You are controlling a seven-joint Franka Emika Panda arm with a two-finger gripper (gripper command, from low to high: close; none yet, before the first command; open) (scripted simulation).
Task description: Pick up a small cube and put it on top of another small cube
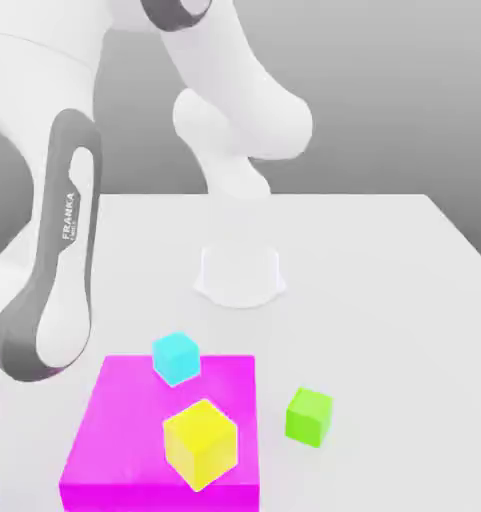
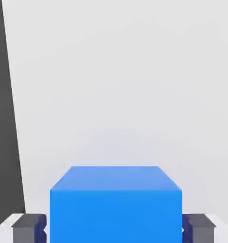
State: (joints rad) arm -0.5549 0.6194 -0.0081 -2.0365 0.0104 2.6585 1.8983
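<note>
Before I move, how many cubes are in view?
4: cyan cube and yellow cube on the magenta block; green cube to the exterior view's right; blue cube at its left edge. Others may hide.

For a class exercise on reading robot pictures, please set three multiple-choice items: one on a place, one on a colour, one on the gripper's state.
1. Where is the yellow cube?
A) On the robot's base
B) On the magenta block
C) Beneath the green cube

2. What colour is the cube between the gripper's fingers in the hand view?
A) Blue
B) Green
C) Yellow

3. How does the gripper stand?
A) Fully shut, fingertips touching each other
B) Pointing at the ceiling
C) With its fingers apart, one on each side of a cube

Key:
1: B, the yellow cube sits on the magenta block's top.
2: A, the blue cube lies between the fingers.
3: C, the cube's width separates the two fingers.
</note>
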